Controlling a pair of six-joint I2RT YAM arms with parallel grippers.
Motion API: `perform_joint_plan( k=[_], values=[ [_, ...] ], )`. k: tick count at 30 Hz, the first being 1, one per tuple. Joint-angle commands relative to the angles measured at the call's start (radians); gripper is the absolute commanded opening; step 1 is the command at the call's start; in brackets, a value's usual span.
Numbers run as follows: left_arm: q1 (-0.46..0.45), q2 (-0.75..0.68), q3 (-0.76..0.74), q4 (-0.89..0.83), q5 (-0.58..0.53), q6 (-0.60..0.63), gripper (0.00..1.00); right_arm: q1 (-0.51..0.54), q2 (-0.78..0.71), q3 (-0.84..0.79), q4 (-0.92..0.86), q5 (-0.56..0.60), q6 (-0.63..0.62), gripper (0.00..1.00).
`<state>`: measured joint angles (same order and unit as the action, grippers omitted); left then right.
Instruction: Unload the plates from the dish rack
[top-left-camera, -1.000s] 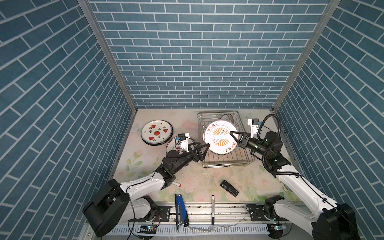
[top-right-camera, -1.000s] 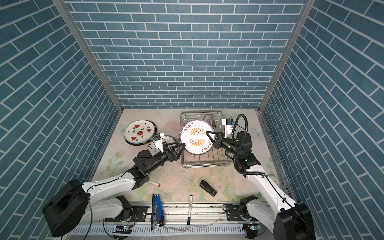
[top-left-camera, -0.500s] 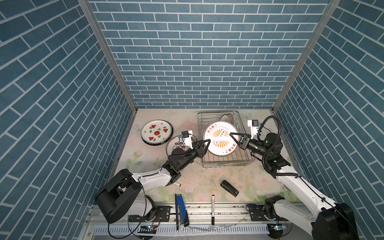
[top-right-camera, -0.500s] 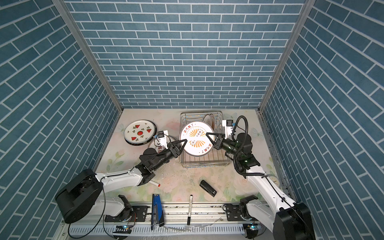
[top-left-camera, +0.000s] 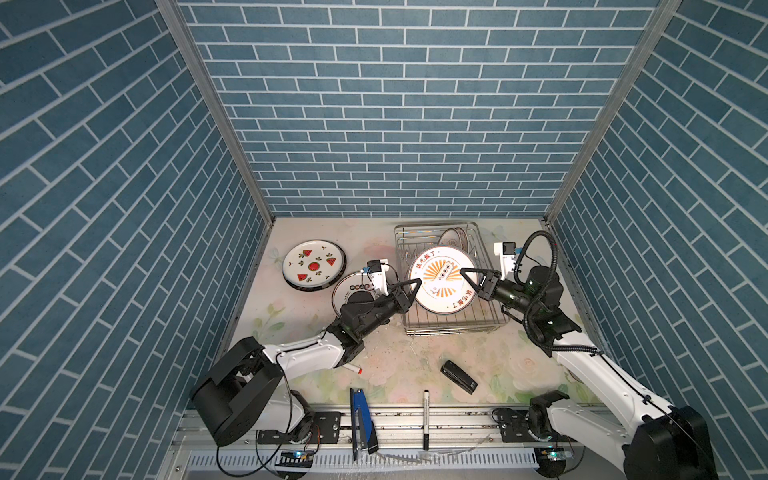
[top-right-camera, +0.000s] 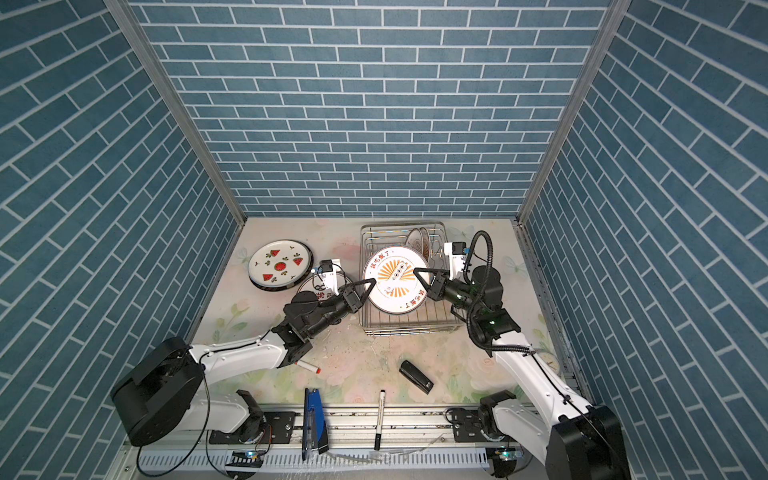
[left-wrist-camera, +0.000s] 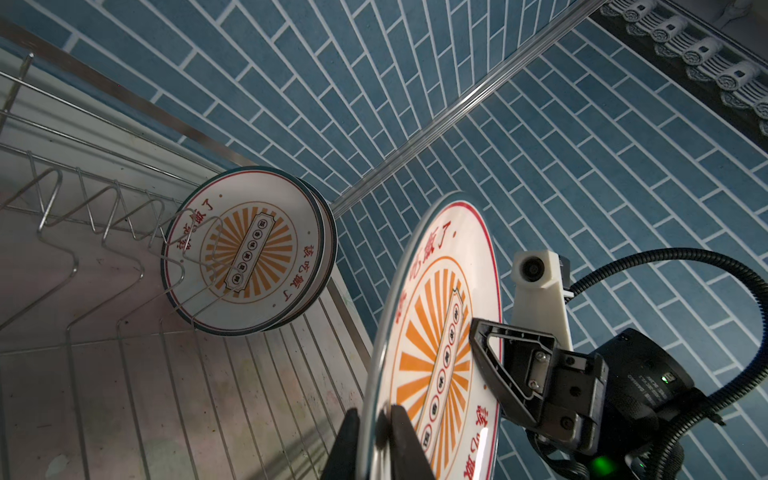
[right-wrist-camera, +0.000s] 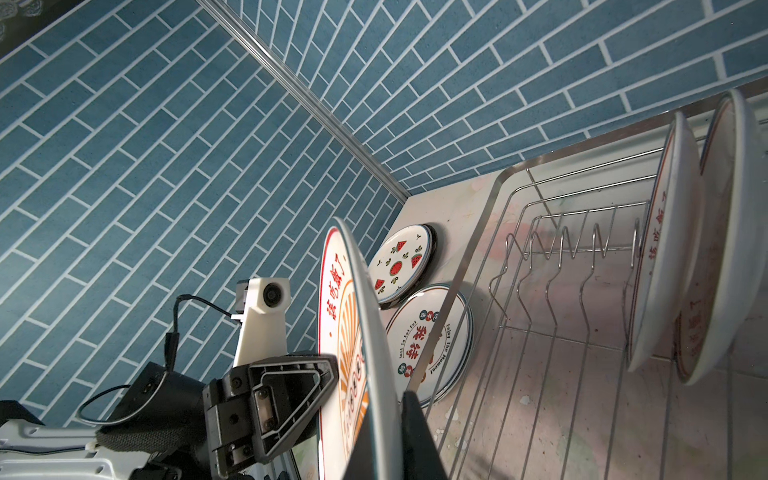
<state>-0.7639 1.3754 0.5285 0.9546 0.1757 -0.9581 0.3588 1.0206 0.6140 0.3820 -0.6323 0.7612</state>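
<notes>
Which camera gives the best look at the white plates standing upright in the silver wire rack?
Left wrist view: the standing orange-sunburst white plates face that camera between the silver wire rack's prongs. Right wrist view shows them edge-on; both top views show them small.

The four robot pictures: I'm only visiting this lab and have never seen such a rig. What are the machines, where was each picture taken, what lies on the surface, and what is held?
These are two robot arms; the left fingers and the right fingers do the grasping. Two pictures look down from above, almost alike; the other two come from a camera on each wrist. On the flowered table sits a wire dish rack with upright plates in it. Elsewhere lie a watermelon plate, another plate partly hidden by the left arm, and a small black object. Above the rack, the left fingers and the right fingers each pinch an edge of one sunburst plate: probably a handover.
</notes>
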Motion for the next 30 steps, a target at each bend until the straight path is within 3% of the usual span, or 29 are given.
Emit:
perform_joint_plan(
  k=[1,10,14,30],
  values=[
    [0.002,0.015,0.027,-0.029,0.045,-0.013,0.14,0.002,-0.011,0.025,0.032,-0.001,-0.010,0.00],
    [0.003,0.007,0.050,-0.111,0.056,-0.022,0.01,0.002,0.021,0.046,0.002,-0.003,-0.023,0.03],
    [0.007,0.010,0.061,-0.131,0.065,-0.033,0.00,0.002,0.047,0.062,-0.012,-0.019,-0.023,0.06],
    [0.076,0.065,0.028,-0.040,0.068,-0.202,0.00,0.001,0.145,0.103,0.006,-0.112,0.000,0.50]
  ],
)
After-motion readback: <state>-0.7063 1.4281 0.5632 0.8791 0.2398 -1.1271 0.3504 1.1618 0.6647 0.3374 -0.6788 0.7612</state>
